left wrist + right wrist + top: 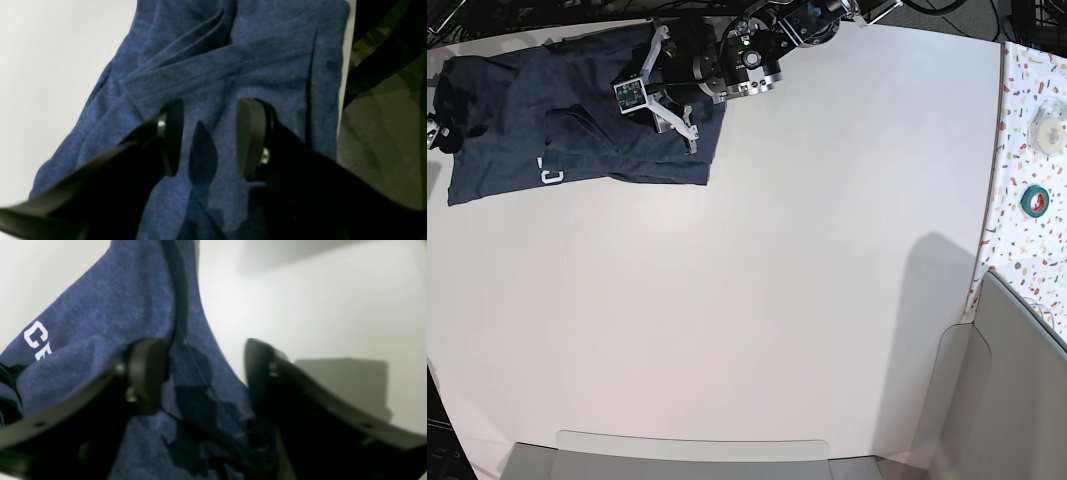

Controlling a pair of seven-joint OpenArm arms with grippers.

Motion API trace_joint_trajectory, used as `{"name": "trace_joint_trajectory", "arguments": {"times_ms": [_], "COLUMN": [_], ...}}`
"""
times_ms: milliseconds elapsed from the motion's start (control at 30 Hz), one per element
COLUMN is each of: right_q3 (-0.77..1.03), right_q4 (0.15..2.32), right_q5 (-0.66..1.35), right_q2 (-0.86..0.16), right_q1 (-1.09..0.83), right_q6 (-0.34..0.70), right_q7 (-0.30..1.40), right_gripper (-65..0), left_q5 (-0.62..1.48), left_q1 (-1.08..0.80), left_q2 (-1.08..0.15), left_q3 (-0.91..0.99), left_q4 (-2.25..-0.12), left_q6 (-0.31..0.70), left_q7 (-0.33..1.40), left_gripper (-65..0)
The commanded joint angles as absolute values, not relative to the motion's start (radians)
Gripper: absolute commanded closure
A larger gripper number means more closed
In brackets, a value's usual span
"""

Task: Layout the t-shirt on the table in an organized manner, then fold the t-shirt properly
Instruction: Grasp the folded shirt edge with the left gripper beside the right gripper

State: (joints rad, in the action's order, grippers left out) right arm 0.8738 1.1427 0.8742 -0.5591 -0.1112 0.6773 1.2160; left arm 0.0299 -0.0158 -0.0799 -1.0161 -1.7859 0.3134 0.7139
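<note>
White table point(777, 250), rumpled t-shirt point(577, 140) lettering mostly hidden, left gripper point(206, 140) and right gripper point(205, 373) both spread.

Left claw point(208, 140) and right claw point(203, 376) both gape apart.

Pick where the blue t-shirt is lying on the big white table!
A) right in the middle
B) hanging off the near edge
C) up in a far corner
C: the t-shirt lies bunched in the far corner of the table, with the middle bare.
</note>
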Motion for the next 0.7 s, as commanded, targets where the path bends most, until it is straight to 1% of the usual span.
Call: {"name": "trace_joint_trajectory", "arguments": {"times_ms": [0,67,200,333,533,600,667], "right_q3": [0.881,0.883,0.883,0.883,0.885,0.883,0.883], "right_q4": [1.156,1.156,1.153,1.155,1.156,1.155,1.153], "right_q5": [0.892,0.892,0.946,1.082,1.302,1.297,1.239], "right_q2": [-0.59,-0.587,-0.585,-0.588,-0.621,-0.619,-0.615], "right_q1": [-0.105,-0.101,-0.101,-0.107,-0.165,-0.16,-0.148], "right_q6": [0.698,0.698,0.698,0.698,0.698,0.698,0.698], "right_q7": [1.225,1.256,1.26,1.267,1.267,1.267,1.259], "right_gripper": [-42.4,-44.5,-44.6,-44.4,-44.4,-44.4,-44.4], "left_q5": [0.036,0.036,0.036,0.036,0.038,0.036,0.036], "left_q1": [-0.008,-0.008,-0.01,-0.01,-0.01,-0.021,-0.028], "left_q2": [-0.067,-0.067,-0.067,-0.067,-0.071,-0.073,-0.073], "left_q3": [-1.013,-1.013,-1.013,-1.013,-1.013,-1.013,-1.013], "left_q4": [-1.802,-1.802,-1.802,-1.802,-1.802,-1.802,-1.802], "left_q6": [0.312,0.312,0.312,0.312,0.312,0.312,0.312], "left_q7": [0.694,0.696,0.696,0.696,0.697,0.697,0.697], "left_gripper": [-25.0,-25.0,-25.0,-25.0,-25.0,-25.0,-25.0]}}
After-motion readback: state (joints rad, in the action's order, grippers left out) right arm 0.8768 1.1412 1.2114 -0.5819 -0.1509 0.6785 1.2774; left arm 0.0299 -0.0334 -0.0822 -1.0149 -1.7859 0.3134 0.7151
